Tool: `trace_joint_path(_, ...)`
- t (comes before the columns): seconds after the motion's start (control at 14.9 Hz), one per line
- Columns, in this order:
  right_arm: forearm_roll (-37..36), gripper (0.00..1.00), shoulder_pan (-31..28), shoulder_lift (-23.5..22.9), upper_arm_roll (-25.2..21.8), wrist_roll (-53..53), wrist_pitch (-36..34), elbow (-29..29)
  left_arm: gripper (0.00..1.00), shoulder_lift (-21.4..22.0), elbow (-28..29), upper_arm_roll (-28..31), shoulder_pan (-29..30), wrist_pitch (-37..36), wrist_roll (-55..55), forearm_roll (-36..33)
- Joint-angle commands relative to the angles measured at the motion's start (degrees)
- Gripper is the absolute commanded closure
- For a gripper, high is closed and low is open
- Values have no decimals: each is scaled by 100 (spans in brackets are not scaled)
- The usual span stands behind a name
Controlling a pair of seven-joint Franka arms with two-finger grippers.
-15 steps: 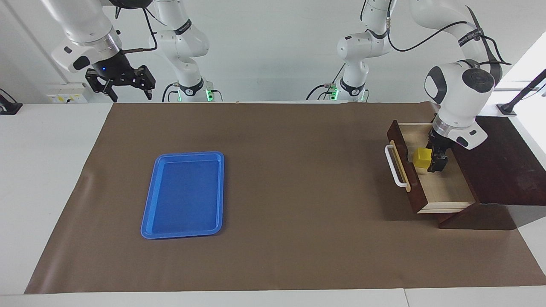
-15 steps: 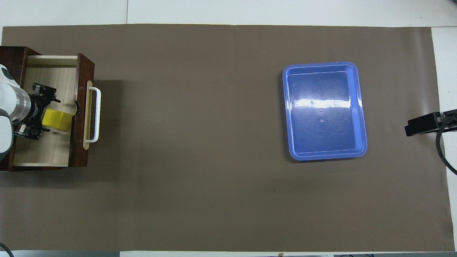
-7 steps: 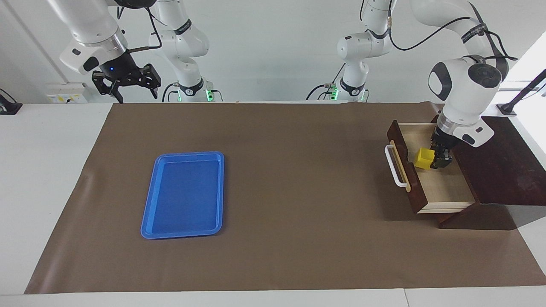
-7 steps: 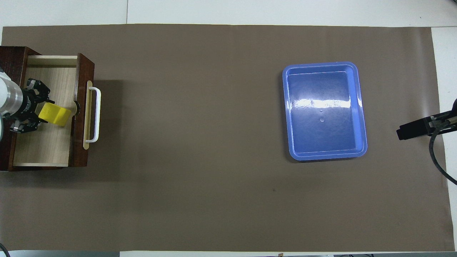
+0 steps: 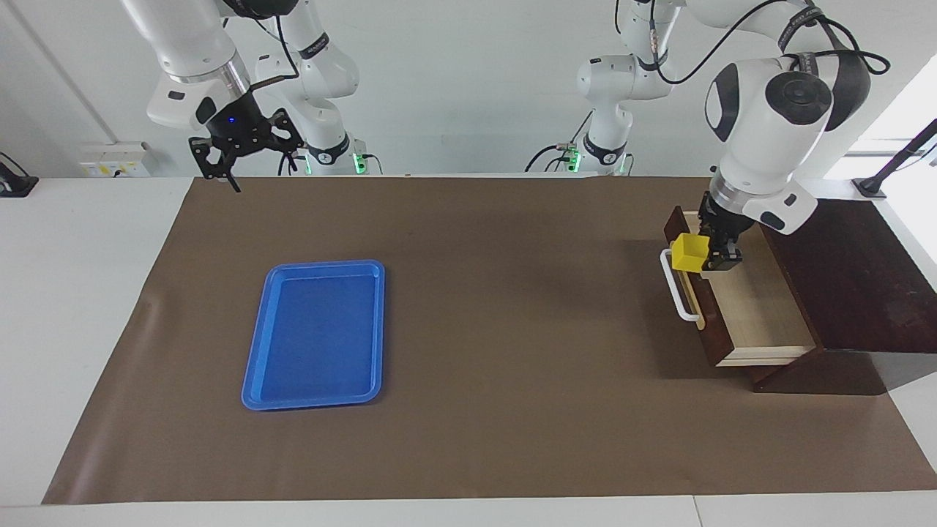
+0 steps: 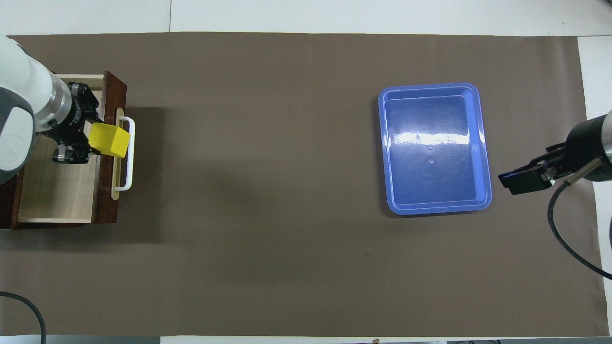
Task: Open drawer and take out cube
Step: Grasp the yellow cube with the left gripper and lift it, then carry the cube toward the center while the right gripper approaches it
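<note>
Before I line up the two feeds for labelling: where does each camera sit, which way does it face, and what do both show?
Facing view: high across the table, looking at the robots; both arms show in part, left gripper holding the cube over the open drawer, right gripper raised near its base.
Overhead view: high above the robots' end, looking steeply down; the left arm's wrist and the right gripper show.
Shared: cube, drawer, blue tray, half a turn apart.

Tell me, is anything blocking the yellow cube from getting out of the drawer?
Nothing visible. The left gripper holds the cube in the air over the front panel of the open drawer, above its white handle.
</note>
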State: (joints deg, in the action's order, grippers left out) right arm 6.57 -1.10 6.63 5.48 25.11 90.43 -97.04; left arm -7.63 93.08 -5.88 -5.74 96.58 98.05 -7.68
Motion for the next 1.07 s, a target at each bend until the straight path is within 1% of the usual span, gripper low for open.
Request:
trace_joint_path(0.0, 633, 0, -92, 444, 5, 1071, 702, -806, 100, -20, -53, 61, -338, -165, 1152, 372)
trace_joint_path(0.07, 800, 0, -66, 453, 5, 1536, 931, -929, 100, 41, -9, 61, -592, -165, 1512, 372)
trace_joint_path(0.2, 1379, 0, -48, 453, 14, 2389, 1309, -1167, 100, 94, 53, 61, -1076, -174, 2154, 381)
trace_joint_path(0.34, 1942, 0, -31, 462, 14, 3137, 1853, -1509, 100, 130, 61, 61, -1525, -174, 2385, 696)
trace_joint_path(0.47, 2618, 0, 223, 497, 14, 4138, 2503, -1939, 100, 191, 149, 61, -1850, -113, 2639, 891)
trace_joint_path(0.54, 2943, 0, 337, 610, 14, 4325, 2784, -2211, 100, 261, 262, 70, -2034, -52, 2789, 891)
trace_joint_path(0.6, 3199, 0, 521, 681, 14, 4379, 2953, -2405, 100, 314, 368, 61, -2149, 79, 2842, 891)
trace_joint_path(0.74, 3464, 0, 829, 726, 14, 4895, 3155, -2565, 100, 358, 466, 61, -2273, 247, 3018, 891)
trace_joint_path(0.81, 3865, 0, 944, 726, 14, 5168, 3296, -2774, 100, 358, 474, 70, -2274, 291, 3106, 891)
trace_joint_path(0.87, 4522, 0, 971, 708, 14, 5823, 3462, -3011, 100, 358, 483, 70, -2274, 300, 3159, 891)
trace_joint_path(0.94, 5077, 0, 971, 630, 14, 6526, 3542, -3127, 100, 367, 518, 70, -2265, 300, 3177, 891)
trace_joint_path(1.01, 5517, 0, 980, 534, 14, 7125, 3561, -3232, 100, 384, 562, 70, -2256, 300, 3177, 891)
